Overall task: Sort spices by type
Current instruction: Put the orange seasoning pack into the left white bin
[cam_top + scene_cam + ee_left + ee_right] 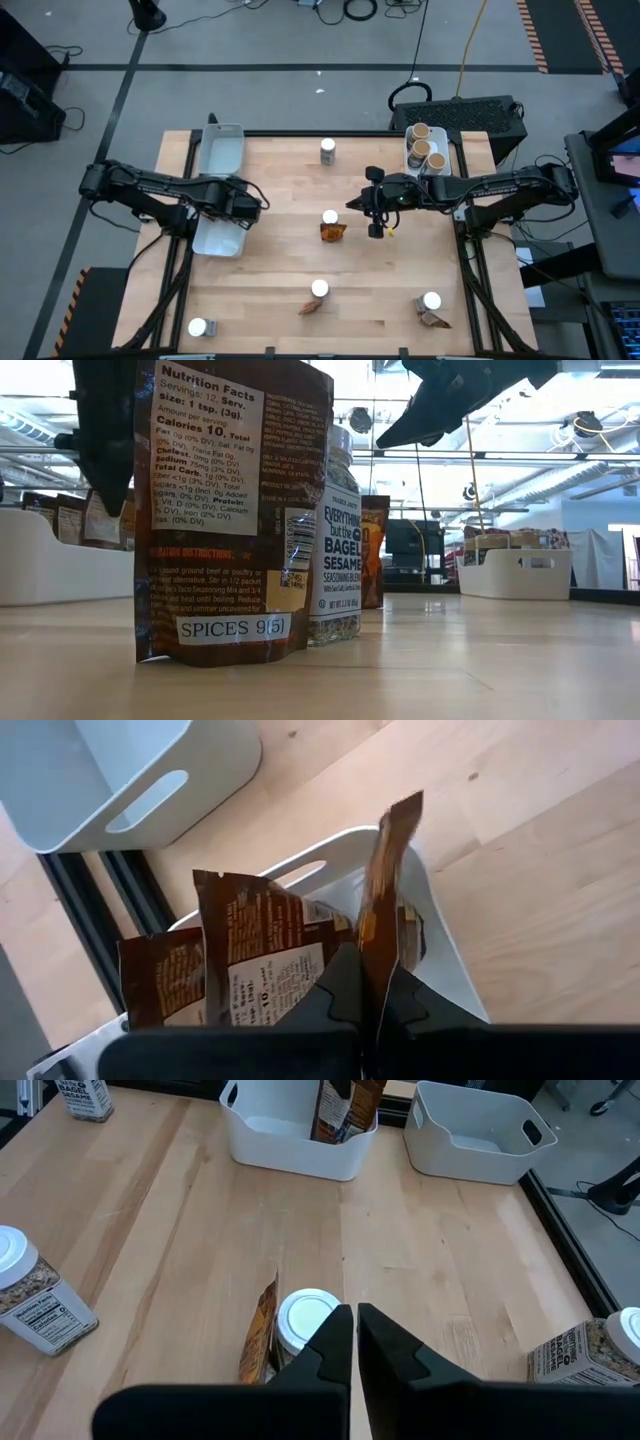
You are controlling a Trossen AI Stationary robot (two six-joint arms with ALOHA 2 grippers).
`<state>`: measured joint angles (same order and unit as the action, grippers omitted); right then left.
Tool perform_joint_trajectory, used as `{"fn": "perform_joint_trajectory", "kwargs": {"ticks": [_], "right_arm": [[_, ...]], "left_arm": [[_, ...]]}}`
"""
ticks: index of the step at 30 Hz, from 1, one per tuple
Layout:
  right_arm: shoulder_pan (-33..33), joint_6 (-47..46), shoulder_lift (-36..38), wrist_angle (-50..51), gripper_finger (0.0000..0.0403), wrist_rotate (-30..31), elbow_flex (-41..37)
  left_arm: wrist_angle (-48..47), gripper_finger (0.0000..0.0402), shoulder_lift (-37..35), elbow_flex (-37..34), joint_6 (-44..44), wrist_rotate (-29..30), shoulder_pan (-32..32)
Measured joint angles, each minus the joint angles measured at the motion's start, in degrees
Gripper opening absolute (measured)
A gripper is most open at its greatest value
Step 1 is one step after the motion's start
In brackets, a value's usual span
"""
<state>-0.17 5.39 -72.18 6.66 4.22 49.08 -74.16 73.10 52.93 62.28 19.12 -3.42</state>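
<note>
The left gripper is clenched on the upper edge of a brown packet, holding it upright over the white tray at the table's left edge, where other packets already stand. The right gripper is pinched closed on nothing and hangs just above a white-lidded jar near the table's middle, with another brown packet leaning against that jar. The tan-topped jars sit together in a tray at the far right, and more white-lidded jars and packets are scattered over the wooden table. The packets look light, thin and floppy, likely to crumple or fold, so a pinch on a flat sealed edge seems best. The jars appear rigid, heavier and smooth-sided, possibly slippery; fingers set across the body just under the lid would probably hold most securely, and the right fingers must spread first.
</note>
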Motion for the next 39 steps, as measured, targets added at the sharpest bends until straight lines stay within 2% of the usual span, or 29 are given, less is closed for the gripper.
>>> {"fn": "perform_joint_trajectory", "kwargs": {"ticks": [21,39], "right_arm": [[-0.01,-0.22,0.00,0.03,0.0000,0.01,0.00],[0.00,-0.15,0.00,0.04,0.0000,0.00,0.00]], "left_arm": [[1.60,0.0001,0.81,0.00,-1.16,-0.57,0.00],[1.63,0.0066,0.81,0.00,-1.25,-0.55,0.00]]}}
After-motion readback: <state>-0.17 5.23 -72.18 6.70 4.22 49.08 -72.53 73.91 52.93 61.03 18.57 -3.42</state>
